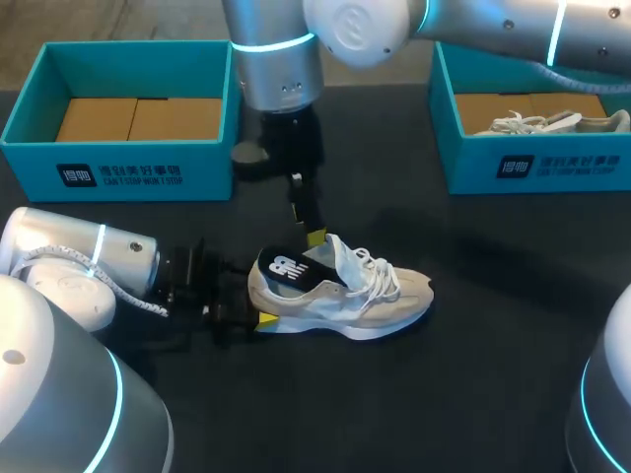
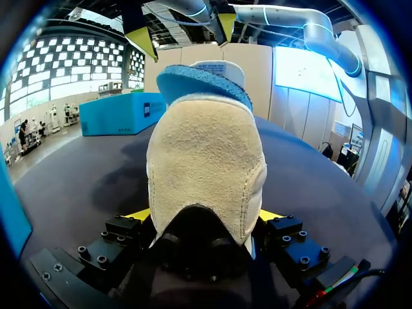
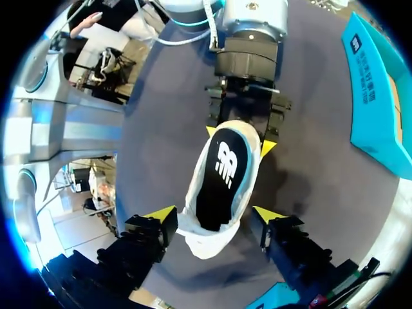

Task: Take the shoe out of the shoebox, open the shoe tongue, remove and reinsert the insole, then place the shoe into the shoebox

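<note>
Head view. We recorded one shoe (image 1: 355,296), beige and white, lying on its sole near the middle of the dark surface (image 1: 493,384), outside both boxes. Its black insole (image 1: 286,268) was tilted up out of the heel end, and the tongue (image 1: 340,248) was raised behind the laces (image 1: 377,271). Our left claw (image 1: 254,304) came in low from the left and was clamped on the heel. Our right claw (image 1: 314,235) hung down over the shoe's opening, with one yellow tip just beside the tongue. A teal shoebox (image 1: 118,169) stood at the far left, showing only its cardboard floor. A second teal shoebox (image 1: 532,169) at the far right held another pale shoe (image 1: 552,123).

Left wrist view. We noted the heel (image 2: 206,167) filling the gap between the left claw's fingers (image 2: 269,215), a yellow tip pressed against each side. A blue edge (image 2: 193,80) stood up above the heel collar. The right claw's two tips were above the shoe, set apart.

Right wrist view. We noted the right claw (image 3: 214,217) with fingers spread, one on each side of the shoe's tongue end; whether they touched it we could not tell. The insole showed a white mark on black. At the heel ahead, the left claw (image 3: 239,140) gripped both sides. The edge of one teal shoebox lay well apart, to one side.
</note>
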### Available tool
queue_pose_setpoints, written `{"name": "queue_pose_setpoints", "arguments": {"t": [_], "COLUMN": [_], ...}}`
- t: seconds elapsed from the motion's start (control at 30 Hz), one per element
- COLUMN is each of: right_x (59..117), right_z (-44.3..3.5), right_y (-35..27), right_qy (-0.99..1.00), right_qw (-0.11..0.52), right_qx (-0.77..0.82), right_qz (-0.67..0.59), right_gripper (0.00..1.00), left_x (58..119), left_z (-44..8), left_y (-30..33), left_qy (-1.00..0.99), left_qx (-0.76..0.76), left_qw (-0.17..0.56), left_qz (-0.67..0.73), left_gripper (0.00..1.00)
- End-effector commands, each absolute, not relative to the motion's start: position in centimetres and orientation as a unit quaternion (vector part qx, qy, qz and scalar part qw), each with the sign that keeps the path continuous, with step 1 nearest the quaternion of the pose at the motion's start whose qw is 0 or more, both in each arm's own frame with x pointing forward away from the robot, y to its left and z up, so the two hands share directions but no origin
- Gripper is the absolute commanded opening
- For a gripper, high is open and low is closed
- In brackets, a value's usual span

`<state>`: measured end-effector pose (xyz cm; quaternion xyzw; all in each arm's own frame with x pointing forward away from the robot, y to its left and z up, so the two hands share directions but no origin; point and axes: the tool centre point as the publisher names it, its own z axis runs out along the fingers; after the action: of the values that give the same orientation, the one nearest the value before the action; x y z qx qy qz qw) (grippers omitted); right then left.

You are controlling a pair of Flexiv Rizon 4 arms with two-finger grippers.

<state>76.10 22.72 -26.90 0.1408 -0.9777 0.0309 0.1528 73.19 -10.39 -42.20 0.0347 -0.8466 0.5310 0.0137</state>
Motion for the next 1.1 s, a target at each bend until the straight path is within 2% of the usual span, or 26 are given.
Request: {"name": "queue_pose_setpoints", "arguments": {"t": [0.03, 0.2, 0.4, 0.97, 1.1], "right_x": [75.6, 75.4, 75.2, 75.2, 75.8], "right_z": [-27.4, -27.9, -28.0, -28.0, -28.6], "right_y": [22.5, 22.8, 23.4, 23.4, 23.6], "right_qy": [-0.98, -0.981, -0.984, -0.984, -0.975], "right_qw": [0.152, 0.16, 0.142, 0.142, 0.185], "right_qx": [0.128, 0.111, 0.104, 0.104, 0.105], "right_qz": [0.004, -0.025, -0.032, -0.032, -0.056], "right_gripper": [0.87, 1.0, 1.0, 1.0, 1.0], "left_x": [73.3, 73.3, 73.3, 73.3, 73.3], "left_z": [-42.5, -42.5, -42.5, -42.5, -42.5], "left_y": [-10.4, -10.4, -10.4, -10.4, -10.4], "left_qy": [-0.847, -0.847, -0.847, -0.847, -0.847], "left_qx": [0.035, 0.035, 0.035, 0.035, 0.035], "left_qw": [0.014, 0.014, 0.014, 0.014, 0.014], "left_qz": [0.53, 0.53, 0.53, 0.53, 0.53], "left_gripper": [0.0, 0.0, 0.0, 0.0, 0.0]}}
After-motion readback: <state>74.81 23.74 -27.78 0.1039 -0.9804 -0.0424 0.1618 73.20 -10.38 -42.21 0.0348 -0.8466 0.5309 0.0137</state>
